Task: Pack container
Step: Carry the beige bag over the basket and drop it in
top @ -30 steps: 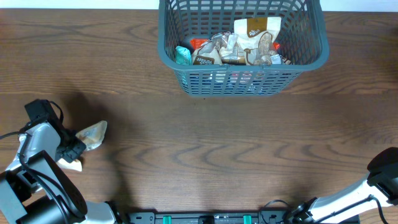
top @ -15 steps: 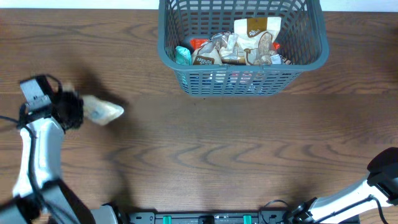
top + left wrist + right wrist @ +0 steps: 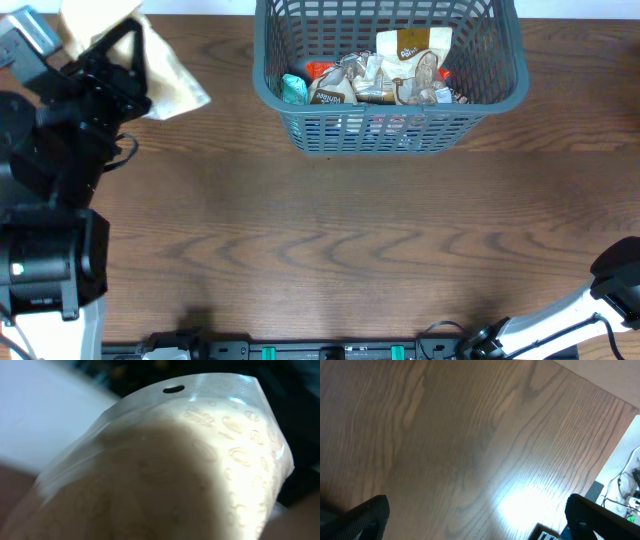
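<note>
- Overhead: the container (image 3: pixel 300 120) stands at the far edge of the table (image 3: pixel 330 240), with snack packets (image 3: pixel 385 75) piled inside. To its left, the left gripper (image 3: pixel 128 72) clasps a raised cream pouch (image 3: pixel 172 88).
- Left wrist: the cream pouch (image 3: pixel 165 475) fills the frame, its hang hole at the top.
- Right wrist: the right gripper (image 3: pixel 477 515) is spread wide over the table (image 3: pixel 470 435), holding nothing.

Left tool (image 3: pixel 122 62) high, gripping a packet (image 3: pixel 172 86) — right tool (image 3: pixel 479 522) spread.

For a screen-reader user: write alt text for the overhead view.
The left pincer holds a pale snack packet left of the dark grey basket, which contains several snack packets, at the wooden table's far edge.
</note>
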### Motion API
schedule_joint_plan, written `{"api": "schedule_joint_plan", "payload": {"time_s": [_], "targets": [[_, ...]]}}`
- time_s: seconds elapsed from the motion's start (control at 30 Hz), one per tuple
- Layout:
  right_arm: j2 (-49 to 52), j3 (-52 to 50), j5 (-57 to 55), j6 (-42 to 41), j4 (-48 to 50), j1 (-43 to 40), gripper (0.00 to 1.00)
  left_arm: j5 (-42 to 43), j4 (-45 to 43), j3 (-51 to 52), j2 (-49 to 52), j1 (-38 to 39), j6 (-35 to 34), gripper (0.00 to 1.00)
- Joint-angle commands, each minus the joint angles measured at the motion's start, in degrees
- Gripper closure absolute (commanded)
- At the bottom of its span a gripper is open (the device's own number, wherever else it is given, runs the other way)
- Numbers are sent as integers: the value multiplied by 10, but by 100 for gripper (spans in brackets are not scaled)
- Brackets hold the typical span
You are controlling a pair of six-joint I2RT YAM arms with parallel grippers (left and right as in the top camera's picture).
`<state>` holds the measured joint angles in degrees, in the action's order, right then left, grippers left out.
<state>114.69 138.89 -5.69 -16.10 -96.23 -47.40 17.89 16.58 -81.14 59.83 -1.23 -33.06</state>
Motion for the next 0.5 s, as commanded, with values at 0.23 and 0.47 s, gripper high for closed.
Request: {"api": "schedule_joint_plan", "payload": {"time_s": [0.23, 0.47], "targets": [[-2, -3, 2, -6, 0, -4, 1, 5, -197, -13, 133, 172, 32, 94], [-2, -3, 2, -6, 0, -4, 1, -69, -263, -62, 276, 232, 24, 94]]}}
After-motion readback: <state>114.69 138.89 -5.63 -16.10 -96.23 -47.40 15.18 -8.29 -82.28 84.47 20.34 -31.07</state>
